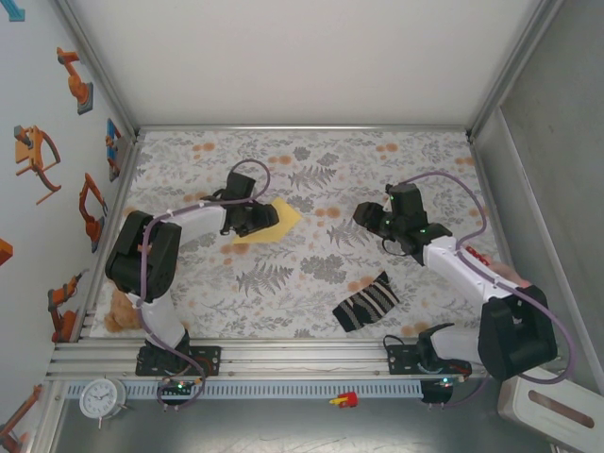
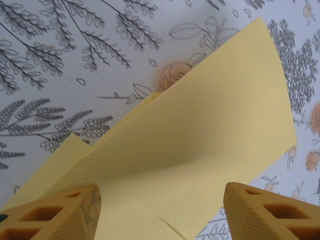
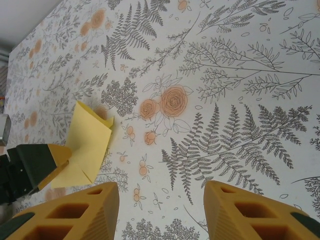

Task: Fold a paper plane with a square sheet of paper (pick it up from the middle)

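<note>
My left claw (image 2: 161, 195) is nearest my eye. Its two ribbed yellow fingers (image 2: 60, 215) stand wide apart, open and pinching nothing. Between and just beyond them lies the paper (image 2: 210, 125), pale yellow and partly folded, with layered flaps and a soft crease running away from me. It rests on the flowered tablecloth (image 2: 75, 65).

My right claw (image 3: 161, 187) is open too, its jaws spread above bare cloth with nothing between them. Past it, off to my left, I see the same paper with one finger of my left claw at its near edge; whether that finger touches it I cannot tell.

From above, the paper lies partly under my left claw on the table's left half. My right claw is well apart from it to the right, and a striped sock (image 1: 366, 302) lies near my right arm.
</note>
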Robot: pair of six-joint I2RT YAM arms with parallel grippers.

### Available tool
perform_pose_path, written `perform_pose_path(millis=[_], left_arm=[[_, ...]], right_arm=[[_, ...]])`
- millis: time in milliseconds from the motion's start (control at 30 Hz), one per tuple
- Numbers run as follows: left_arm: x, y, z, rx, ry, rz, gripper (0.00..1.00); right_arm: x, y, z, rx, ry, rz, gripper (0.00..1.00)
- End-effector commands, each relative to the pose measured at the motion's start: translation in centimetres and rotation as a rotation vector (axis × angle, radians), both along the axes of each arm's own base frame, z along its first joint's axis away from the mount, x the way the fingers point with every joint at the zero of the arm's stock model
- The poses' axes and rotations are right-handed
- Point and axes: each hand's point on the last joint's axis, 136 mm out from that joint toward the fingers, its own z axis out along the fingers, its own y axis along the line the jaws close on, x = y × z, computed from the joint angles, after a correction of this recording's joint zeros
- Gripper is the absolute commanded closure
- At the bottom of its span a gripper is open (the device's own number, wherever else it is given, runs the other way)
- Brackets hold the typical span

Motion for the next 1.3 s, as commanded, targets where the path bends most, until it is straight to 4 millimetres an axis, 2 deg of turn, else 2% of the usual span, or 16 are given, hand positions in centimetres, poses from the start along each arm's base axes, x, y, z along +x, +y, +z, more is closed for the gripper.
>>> perform_pose_path(millis=[0, 233, 367, 633, 833, 933, 1100, 1267], left_arm=[[0.8, -0.4, 0.0, -0.086, 0.041, 0.044, 0.34], [0.0, -0.5, -1.2, -0.133, 0.152, 0.104, 0.37], [-1.6, -1.7, -2.1, -0.211, 0.251, 0.144, 0.4], [-6.3, -5.6, -3.1, -0.313, 0.381, 0.264, 0.46], [-7.5, -7.0, -3.8, -0.377, 0.414, 0.333, 0.52], [-7.6, -6.9, -4.0, -0.397, 0.422, 0.365, 0.52], [-7.7, -6.8, -4.1, -0.405, 0.429, 0.375, 0.52], [-7.9, -6.7, -4.2, -0.397, 0.439, 0.38, 0.52]], right_arm=[[0.1, 0.2, -0.5, 0.022, 0.012, -0.001, 0.53], [0.1, 1.8, -2.0, 0.109, 0.079, 0.021, 0.56], [-0.5, 3.1, -3.4, 0.159, 0.143, 0.016, 0.57], [-2.9, 8.7, -6.7, 0.227, 0.284, 0.028, 0.6], [-3.9, 12.0, -9.0, 0.265, 0.352, 0.034, 0.62], [-4.2, 12.6, -9.8, 0.258, 0.374, 0.03, 0.62], [-4.5, 12.6, -11.1, 0.238, 0.41, -0.003, 0.62], [-3.8, 13.1, -11.3, 0.25, 0.396, 0.001, 0.65]])
